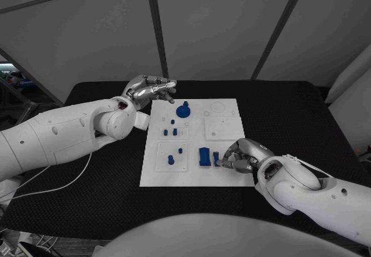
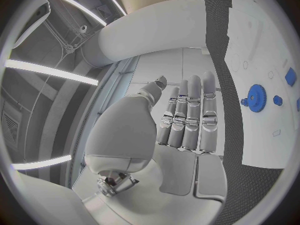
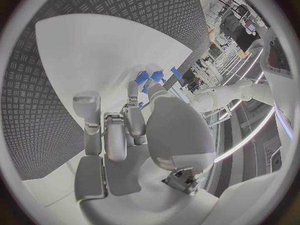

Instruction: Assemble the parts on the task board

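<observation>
On the white task board (image 1: 193,142) in the middle of the black table (image 1: 294,118), the piece second nearest the right hand (image 1: 241,156) is a blue rectangular block (image 1: 204,156) lying toward the board's near right part, with a smaller blue piece (image 1: 216,157) just beside it and next to the hand's fingertips. The block looks like rigid, light plastic with smooth flat faces, so it will probably not deform but may slide on the slick plate; the surest hold is likely across its two long flat sides. Its long axis runs front to back from the robot, roughly parallel to the board's long edges. The right hand's fingers curl inward at the board's right edge; whether they pinch anything I cannot tell. The left hand (image 1: 149,89) hovers above the board's far left corner, its fingers straight and pressed side by side in its wrist view, holding nothing. Near it, a blue gear (image 1: 183,111) lies flat, with small blue pegs (image 1: 170,131) standing upright farther in.
</observation>
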Controlling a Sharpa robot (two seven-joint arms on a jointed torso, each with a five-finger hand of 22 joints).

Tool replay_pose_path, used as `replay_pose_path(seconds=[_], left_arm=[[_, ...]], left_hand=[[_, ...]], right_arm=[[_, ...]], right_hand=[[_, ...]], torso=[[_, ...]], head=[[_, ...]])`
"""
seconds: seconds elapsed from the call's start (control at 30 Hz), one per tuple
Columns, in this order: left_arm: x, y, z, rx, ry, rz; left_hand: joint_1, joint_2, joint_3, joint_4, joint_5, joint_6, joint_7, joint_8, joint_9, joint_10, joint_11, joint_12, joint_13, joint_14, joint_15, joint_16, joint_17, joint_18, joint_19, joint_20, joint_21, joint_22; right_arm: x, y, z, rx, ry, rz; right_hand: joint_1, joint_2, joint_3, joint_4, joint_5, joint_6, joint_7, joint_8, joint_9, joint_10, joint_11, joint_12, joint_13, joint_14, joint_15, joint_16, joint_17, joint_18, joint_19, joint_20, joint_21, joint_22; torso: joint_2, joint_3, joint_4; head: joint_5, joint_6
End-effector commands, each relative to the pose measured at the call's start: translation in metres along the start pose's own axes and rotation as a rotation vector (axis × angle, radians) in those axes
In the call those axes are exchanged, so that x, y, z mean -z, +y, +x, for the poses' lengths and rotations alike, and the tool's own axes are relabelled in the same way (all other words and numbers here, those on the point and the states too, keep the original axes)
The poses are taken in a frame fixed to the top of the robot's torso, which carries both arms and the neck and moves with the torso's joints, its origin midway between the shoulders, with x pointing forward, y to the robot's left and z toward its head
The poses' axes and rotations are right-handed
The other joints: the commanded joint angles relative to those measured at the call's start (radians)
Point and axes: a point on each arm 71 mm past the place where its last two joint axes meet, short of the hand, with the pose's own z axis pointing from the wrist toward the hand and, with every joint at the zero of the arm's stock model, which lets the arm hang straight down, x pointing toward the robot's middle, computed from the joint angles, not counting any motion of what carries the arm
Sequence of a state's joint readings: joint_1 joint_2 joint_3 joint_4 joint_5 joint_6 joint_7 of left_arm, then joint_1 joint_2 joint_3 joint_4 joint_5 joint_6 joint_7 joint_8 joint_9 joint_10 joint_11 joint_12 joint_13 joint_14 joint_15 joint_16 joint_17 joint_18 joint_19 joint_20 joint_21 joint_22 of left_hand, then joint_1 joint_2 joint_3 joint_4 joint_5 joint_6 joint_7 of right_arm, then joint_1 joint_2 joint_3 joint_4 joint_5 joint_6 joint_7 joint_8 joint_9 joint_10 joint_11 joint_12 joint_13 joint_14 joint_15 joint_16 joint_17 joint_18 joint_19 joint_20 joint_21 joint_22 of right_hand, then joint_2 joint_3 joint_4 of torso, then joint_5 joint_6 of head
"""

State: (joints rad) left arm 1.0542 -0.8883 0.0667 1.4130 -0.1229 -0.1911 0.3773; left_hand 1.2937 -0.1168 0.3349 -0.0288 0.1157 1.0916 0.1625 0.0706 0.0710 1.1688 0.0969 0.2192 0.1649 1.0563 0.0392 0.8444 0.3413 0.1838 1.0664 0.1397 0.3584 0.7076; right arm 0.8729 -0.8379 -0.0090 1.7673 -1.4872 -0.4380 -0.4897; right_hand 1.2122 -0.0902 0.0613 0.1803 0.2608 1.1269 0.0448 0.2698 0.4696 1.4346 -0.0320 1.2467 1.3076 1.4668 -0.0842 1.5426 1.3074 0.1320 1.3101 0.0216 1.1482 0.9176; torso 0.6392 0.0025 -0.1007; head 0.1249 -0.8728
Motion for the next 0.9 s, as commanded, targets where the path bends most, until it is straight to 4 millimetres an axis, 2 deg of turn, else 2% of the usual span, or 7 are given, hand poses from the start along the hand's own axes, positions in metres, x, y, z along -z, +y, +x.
replay_pose_path(seconds=[0.03, 0.4, 0.53, 0.73, 0.9], left_arm=[[-0.001, -0.001, 0.001, 0.007, 0.011, 0.008], [0.000, -0.002, 0.000, 0.006, 0.009, 0.007], [0.000, -0.002, 0.000, 0.005, 0.009, 0.007], [0.000, -0.002, 0.000, 0.006, 0.010, 0.007], [0.000, -0.002, 0.001, 0.006, 0.011, 0.007]], left_hand=[[0.001, 0.013, 0.000, 0.008, 0.000, -0.009, -0.001, 0.001, 0.001, -0.010, 0.000, -0.001, 0.002, -0.008, -0.002, -0.004, -0.001, -0.002, 0.003, 0.004, -0.007, -0.001], [0.001, 0.013, 0.000, 0.008, 0.000, -0.009, -0.001, 0.001, 0.001, -0.010, 0.000, -0.001, 0.002, -0.008, -0.002, -0.004, -0.001, -0.002, 0.003, 0.004, -0.007, -0.001], [0.003, 0.015, 0.001, 0.008, 0.001, -0.009, -0.001, 0.001, 0.001, -0.010, 0.000, 0.000, 0.002, -0.008, -0.002, -0.004, -0.001, -0.002, 0.004, 0.004, -0.008, -0.002], [0.003, 0.015, 0.001, 0.008, 0.001, -0.009, -0.001, 0.001, 0.001, -0.010, 0.000, 0.000, 0.002, -0.008, -0.002, -0.004, -0.001, -0.002, 0.004, 0.004, -0.008, -0.002], [0.003, 0.015, 0.001, 0.008, 0.001, -0.009, -0.001, 0.001, 0.001, -0.010, 0.000, 0.000, 0.002, -0.008, -0.002, -0.004, -0.001, -0.002, 0.004, 0.004, -0.008, -0.002]], right_arm=[[-0.002, 0.001, 0.001, 0.008, 0.005, 0.003], [-0.005, 0.002, 0.004, 0.024, 0.021, 0.009], [-0.006, 0.001, 0.004, 0.028, 0.018, 0.016], [-0.009, -0.004, 0.002, 0.033, -0.001, 0.028], [-0.015, -0.006, 0.003, 0.043, -0.004, 0.027]], right_hand=[[0.008, 0.000, 0.000, -0.006, -0.004, 0.002, -0.003, 0.005, 0.000, 0.000, 0.002, 0.006, 0.019, 0.092, -0.005, 0.001, 0.215, -0.009, -0.001, 0.001, -0.006, 0.000], [0.016, 0.004, -0.003, -0.010, -0.006, 0.004, -0.005, 0.006, 0.000, 0.002, 0.001, 0.009, 0.022, 0.092, -0.006, 0.001, 0.215, -0.009, 0.000, 0.000, -0.005, 0.002], [0.022, 0.006, -0.006, -0.013, -0.010, 0.005, -0.005, 0.007, 0.000, 0.002, 0.001, 0.010, 0.023, 0.093, -0.006, 0.001, 0.216, -0.009, 0.000, 0.000, -0.005, 0.002], [0.024, 0.011, -0.007, -0.013, -0.011, 0.007, -0.006, 0.007, 0.000, 0.005, 0.000, 0.015, 0.027, 0.093, -0.007, 0.003, 0.218, -0.009, 0.002, 0.000, -0.002, 0.006], [0.034, 0.018, -0.011, -0.018, -0.017, 0.010, -0.008, 0.009, 0.000, 0.008, -0.002, 0.021, 0.031, 0.094, -0.008, 0.004, 0.221, -0.010, 0.004, -0.001, 0.000, 0.010]], torso=[[-0.001, -0.0006, 0.0001], [-0.001, 0.0001, -0.0014], [-0.001, -0.0008, -0.0023], [0.000, 0.0008, -0.0002], [-0.001, 0.0002, 0.0019]], head=[[0.003, 0.000], [0.007, 0.000], [0.005, 0.000], [0.007, 0.000], [0.008, 0.000]])
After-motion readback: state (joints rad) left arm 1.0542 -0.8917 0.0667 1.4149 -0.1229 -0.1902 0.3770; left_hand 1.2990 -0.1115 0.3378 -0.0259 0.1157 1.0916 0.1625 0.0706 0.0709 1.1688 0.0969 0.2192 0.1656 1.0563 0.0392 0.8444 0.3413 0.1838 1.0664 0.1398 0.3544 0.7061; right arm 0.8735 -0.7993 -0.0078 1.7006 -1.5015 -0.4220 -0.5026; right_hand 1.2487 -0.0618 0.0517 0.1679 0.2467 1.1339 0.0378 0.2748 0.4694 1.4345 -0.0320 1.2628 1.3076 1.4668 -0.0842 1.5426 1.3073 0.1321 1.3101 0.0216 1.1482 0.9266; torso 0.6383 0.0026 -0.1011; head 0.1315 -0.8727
